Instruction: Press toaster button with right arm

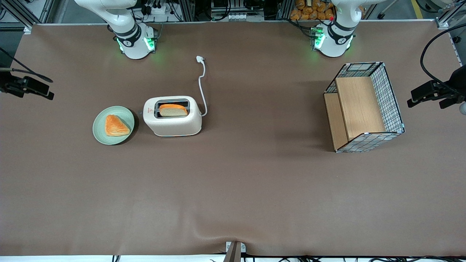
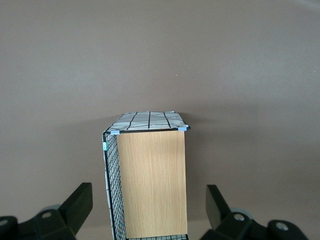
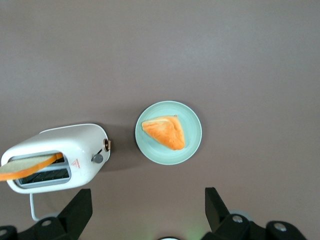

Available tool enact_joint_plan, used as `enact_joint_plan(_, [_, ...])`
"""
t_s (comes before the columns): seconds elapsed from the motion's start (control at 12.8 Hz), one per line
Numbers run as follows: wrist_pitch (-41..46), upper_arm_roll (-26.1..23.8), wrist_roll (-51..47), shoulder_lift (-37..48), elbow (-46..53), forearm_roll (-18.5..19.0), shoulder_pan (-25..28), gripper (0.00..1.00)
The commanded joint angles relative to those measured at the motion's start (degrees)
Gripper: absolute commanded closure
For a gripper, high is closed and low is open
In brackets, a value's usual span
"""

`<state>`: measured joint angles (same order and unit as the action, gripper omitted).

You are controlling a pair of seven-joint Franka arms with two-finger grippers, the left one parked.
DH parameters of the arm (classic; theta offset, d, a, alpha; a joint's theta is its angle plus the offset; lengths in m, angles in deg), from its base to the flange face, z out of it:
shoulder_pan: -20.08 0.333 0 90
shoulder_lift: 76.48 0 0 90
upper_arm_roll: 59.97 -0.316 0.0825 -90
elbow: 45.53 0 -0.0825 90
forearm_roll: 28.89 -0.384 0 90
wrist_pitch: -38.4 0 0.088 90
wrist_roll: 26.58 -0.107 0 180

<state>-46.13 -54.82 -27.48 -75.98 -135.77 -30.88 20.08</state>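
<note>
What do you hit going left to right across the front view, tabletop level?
right arm's gripper, open, high off the table's edge → green plate with bread → toaster holding a slice → white cord → wire basket

1. A robotics lab: two white arm bases (image 1: 134,40) with green status lights bolted to a brown-covered table (image 1: 233,189).
2. Aluminium framing (image 1: 22,12) and tangled cables (image 1: 160,7) line the table's edge, some near the gripper (image 3: 147,212).

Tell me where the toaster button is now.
The button sticks out of the toaster's narrow end facing the green plate; the open gripper hovers high above.
</note>
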Motion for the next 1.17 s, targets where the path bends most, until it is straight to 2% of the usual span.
enact_joint_plan(0.0, [0.24, -0.41, -0.95, 2.32, -0.38, 0.58, 0.08, 0.0])
enact_joint_plan(0.31, [0.6, -0.32, -0.16, 2.06, 0.15, 0.49, -0.27, 0.0])
enact_joint_plan(0.47, [0.51, -0.14, 3.34, 1.97, 0.33, 0.67, -0.44, 0.0])
enact_joint_plan(1.09, [0.77, 0.04, 3.19, 1.88, 1.12, 1.1, -0.53, 0.0])
